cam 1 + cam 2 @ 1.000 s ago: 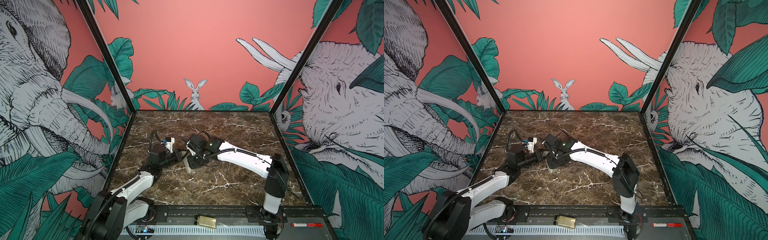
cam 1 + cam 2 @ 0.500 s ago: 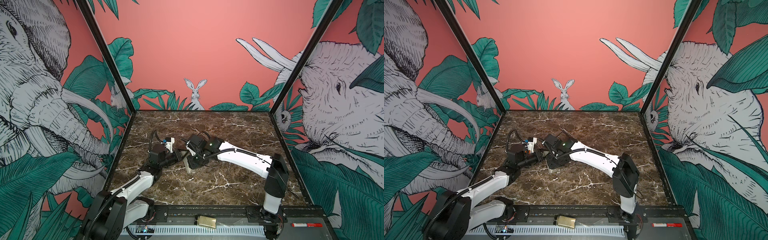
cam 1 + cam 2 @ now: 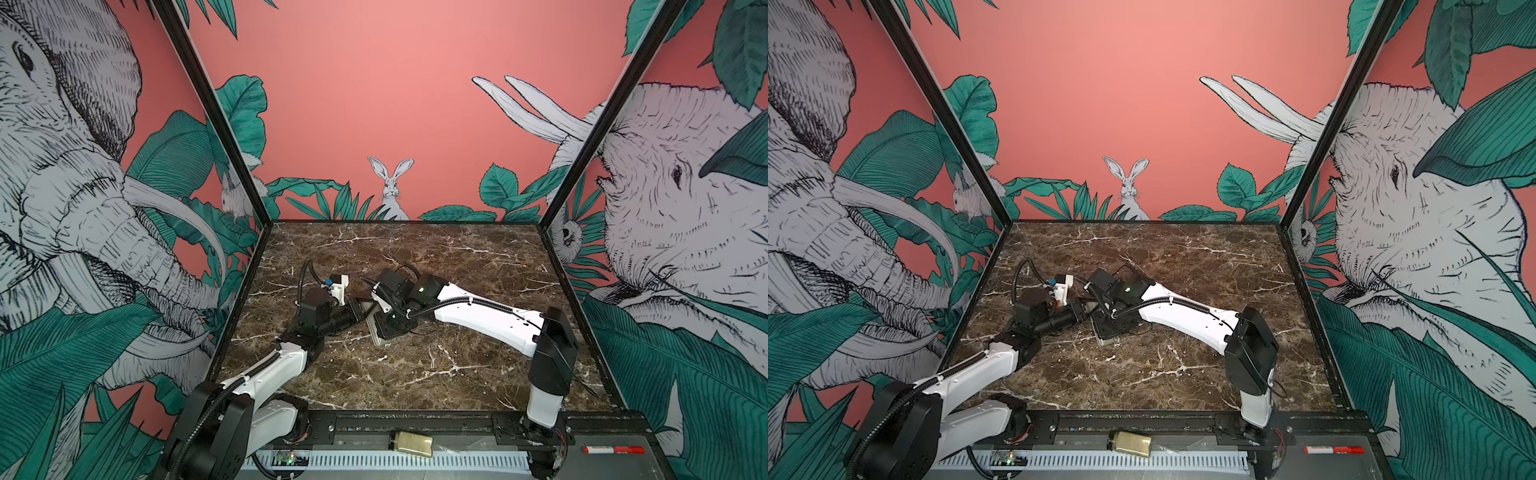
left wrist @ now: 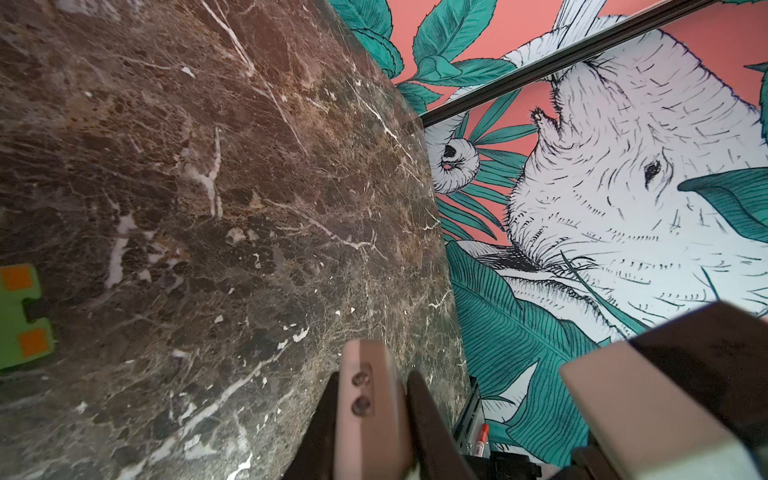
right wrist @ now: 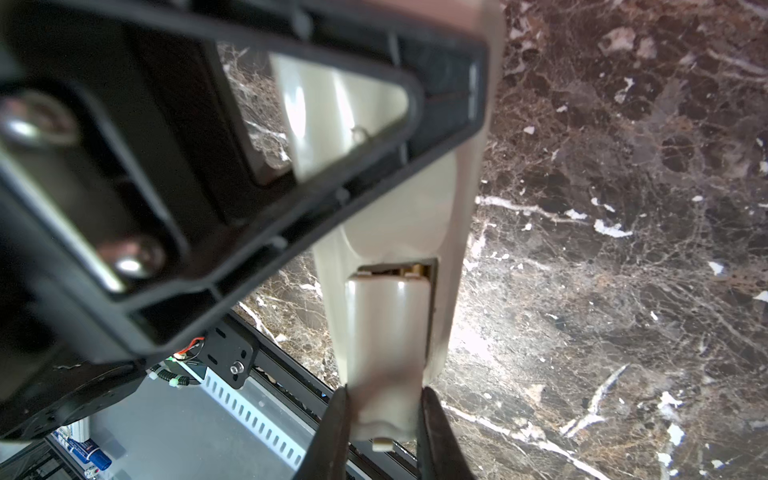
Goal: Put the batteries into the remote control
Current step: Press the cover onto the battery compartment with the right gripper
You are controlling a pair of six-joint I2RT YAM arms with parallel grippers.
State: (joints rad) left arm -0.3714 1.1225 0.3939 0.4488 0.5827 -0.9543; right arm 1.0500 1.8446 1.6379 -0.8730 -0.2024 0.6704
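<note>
The remote control (image 5: 453, 195) lies back up, grey-beige, left of the table's middle; in both top views only its near end (image 3: 376, 337) (image 3: 1105, 340) shows under the two wrists. My left gripper (image 4: 372, 386) (image 3: 360, 313) is shut on the remote's far end (image 4: 368, 415), its black finger frame across the back. My right gripper (image 5: 384, 395) (image 3: 388, 328) is shut on the beige battery cover (image 5: 386, 332), which sits over the recess. A narrow gap (image 5: 409, 271) above the cover shows brassy metal. The batteries are otherwise hidden.
A green piece with orange squares (image 4: 20, 316) shows at the edge of the left wrist view. On the front rail sit a small jar (image 3: 410, 444) and a red marker (image 3: 613, 449). Walls close in the table's left, right and back.
</note>
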